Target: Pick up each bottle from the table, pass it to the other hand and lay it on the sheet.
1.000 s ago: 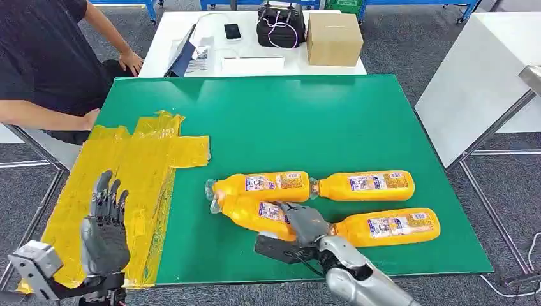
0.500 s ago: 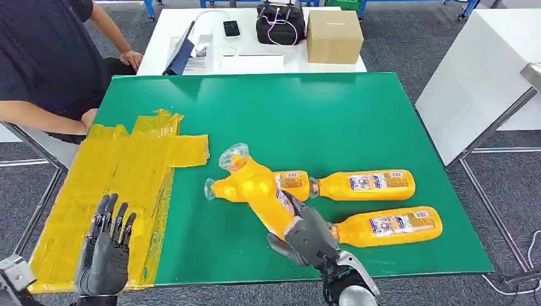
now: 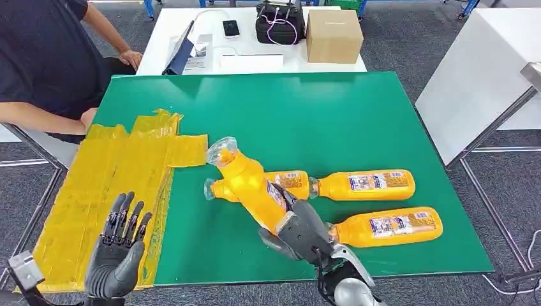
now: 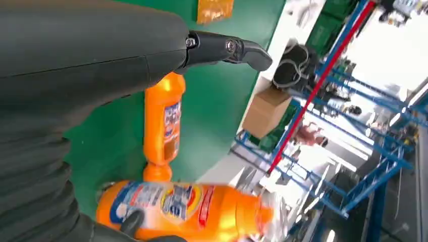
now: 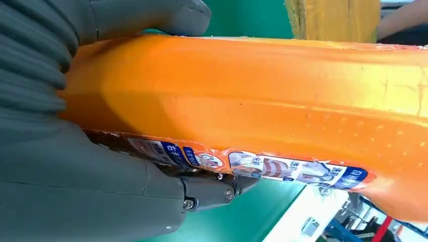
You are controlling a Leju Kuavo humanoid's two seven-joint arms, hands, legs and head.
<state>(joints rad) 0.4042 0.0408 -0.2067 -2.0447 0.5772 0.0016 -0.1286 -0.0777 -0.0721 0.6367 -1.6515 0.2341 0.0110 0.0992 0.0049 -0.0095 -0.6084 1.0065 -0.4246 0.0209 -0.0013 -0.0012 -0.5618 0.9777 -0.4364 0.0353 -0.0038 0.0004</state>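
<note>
My right hand [image 3: 301, 231] grips an orange bottle [image 3: 252, 186] by its base end and holds it tilted above the green table [image 3: 306, 115], clear cap [image 3: 220, 152] up and towards the yellow sheet [image 3: 118, 178]. In the right wrist view the fingers [image 5: 101, 156] wrap the bottle's body [image 5: 262, 101]. My left hand [image 3: 118, 258] hovers open with fingers spread over the sheet's near edge. Three more orange bottles lie flat: one [image 3: 292, 182] partly behind the held bottle, one [image 3: 367, 184] to its right, one [image 3: 388, 227] nearer me. The left wrist view shows the held bottle [image 4: 186, 207] and a lying one [image 4: 164, 126].
A person [image 3: 44, 57] in a dark shirt sits at the table's far left corner, one hand near the sheet. Behind the green table a white table [image 3: 191, 25] carries a cardboard box [image 3: 333, 37], a black bag [image 3: 281, 24] and a phone [image 3: 231, 28]. Another white table [image 3: 478, 83] stands right.
My right hand has lifted the bottle off the table and tipped its cap end up and leftward. My left hand has shifted a little right near the sheet's front edge, still open.
</note>
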